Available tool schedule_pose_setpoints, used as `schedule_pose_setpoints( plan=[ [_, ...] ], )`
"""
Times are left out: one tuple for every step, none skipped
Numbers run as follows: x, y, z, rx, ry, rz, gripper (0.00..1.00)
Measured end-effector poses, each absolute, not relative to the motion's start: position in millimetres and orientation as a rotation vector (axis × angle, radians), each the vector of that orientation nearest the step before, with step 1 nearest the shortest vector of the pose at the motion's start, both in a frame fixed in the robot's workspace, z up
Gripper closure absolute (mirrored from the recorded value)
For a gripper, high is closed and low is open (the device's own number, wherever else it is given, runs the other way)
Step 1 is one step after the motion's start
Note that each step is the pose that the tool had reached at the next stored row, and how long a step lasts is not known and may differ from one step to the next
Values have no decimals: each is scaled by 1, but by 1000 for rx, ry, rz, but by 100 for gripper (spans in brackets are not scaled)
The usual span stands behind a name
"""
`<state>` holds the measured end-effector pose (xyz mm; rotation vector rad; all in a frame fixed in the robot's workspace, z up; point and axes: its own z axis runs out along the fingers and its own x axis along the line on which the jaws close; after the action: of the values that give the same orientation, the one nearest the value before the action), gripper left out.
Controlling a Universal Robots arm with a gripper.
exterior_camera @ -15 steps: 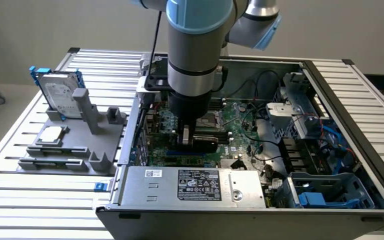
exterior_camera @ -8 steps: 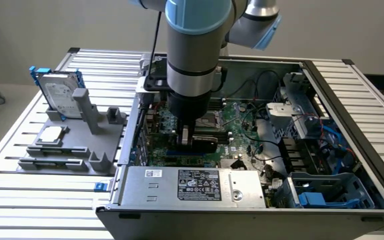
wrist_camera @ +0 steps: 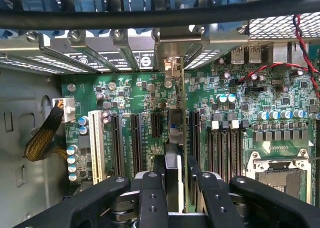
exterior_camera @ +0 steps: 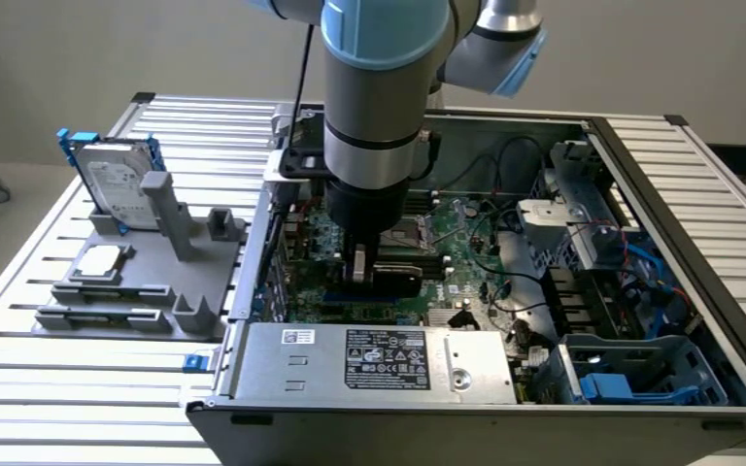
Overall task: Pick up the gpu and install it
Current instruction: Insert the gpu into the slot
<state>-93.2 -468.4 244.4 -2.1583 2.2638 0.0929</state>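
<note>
A robot arm works over an open computer case on a slatted metal tabletop. At the exterior view's left, a grey holder sits on the tabletop, carrying a silver hard drive upright in a blue frame and, nearer the front, a small square silver processor chip lying flat. To the right of the holder stands the open computer case, with a silver power supply along its near edge and the green motherboard on its floor. The arm reaches straight down into the case, and its hand is low over the motherboard, near the case's left wall. In the wrist view the hand is closed on the gpu, which stands on edge between the black fingers. The card lies in line with the black expansion slots, its silver end bracket facing the case's rear slot openings.
</note>
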Motion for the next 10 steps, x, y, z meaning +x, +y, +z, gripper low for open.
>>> schedule_pose_setpoints(
  plan=[
    [-93, -468, 244, -2159, 2264, 94, 71],
    [-93, -468, 244, -2159, 2265, 95, 71],
    [-93, -468, 244, -2160, 2265, 96, 71],
    [-93, -468, 244, -2160, 2266, 97, 71],
    [-93, -468, 244, -2161, 2266, 99, 71],
    [-93, -468, 244, -2162, 2267, 101, 71],
    [-93, -468, 244, -2163, 2268, 103, 71],
    [-93, -468, 244, -2163, 2269, 106, 71],
    [-93, -468, 244, -2164, 2270, 108, 71],
    [-93, -468, 244, -2165, 2271, 110, 71]
  ],
)
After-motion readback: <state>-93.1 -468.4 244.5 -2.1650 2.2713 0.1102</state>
